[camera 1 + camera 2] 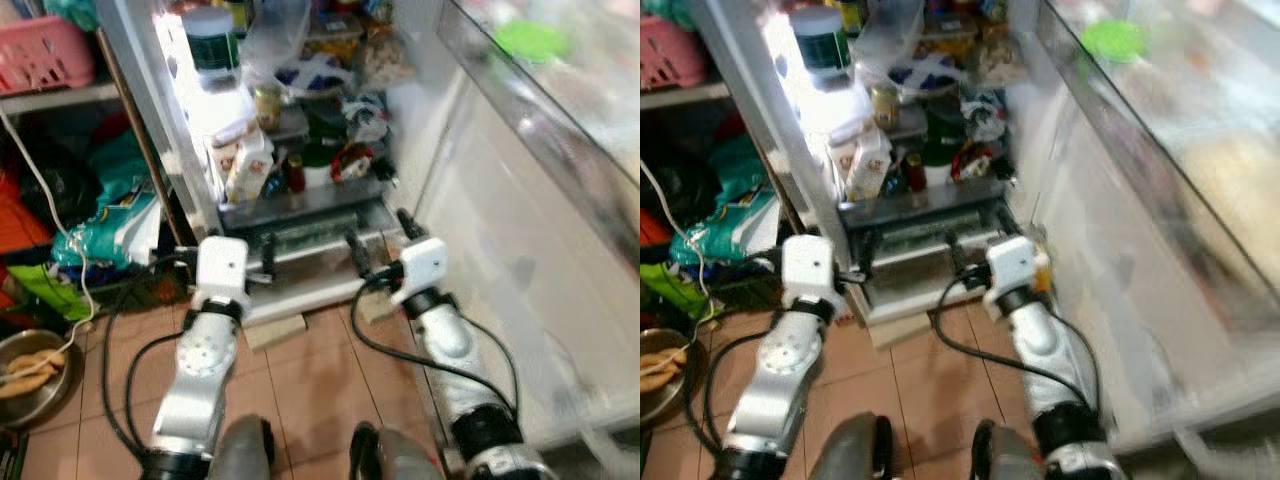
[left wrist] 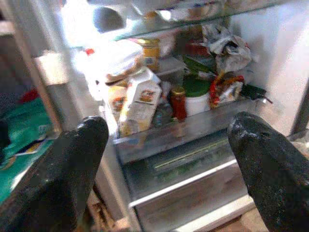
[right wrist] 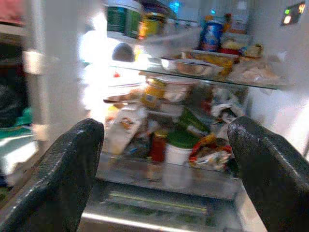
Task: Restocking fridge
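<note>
The open fridge (image 1: 300, 215) stands upright before the robot, its packed shelves facing the camera, door (image 1: 540, 200) swung out on the robot's right. A milk carton (image 2: 140, 99) leans on the lowest shelf beside an upright gold-capped red bottle (image 2: 178, 101). Both arms reach forward toward the crisper drawer (image 1: 310, 240); left gripper (image 2: 169, 159) and right gripper (image 3: 164, 164) hang spread wide, empty.

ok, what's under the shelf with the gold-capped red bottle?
Under that shelf sits a clear-fronted drawer, shut. Something green and pale shows faintly through its front; the contents can't be identified past the frosted panel. Both the left gripper and right gripper are open, empty, facing it.
</note>
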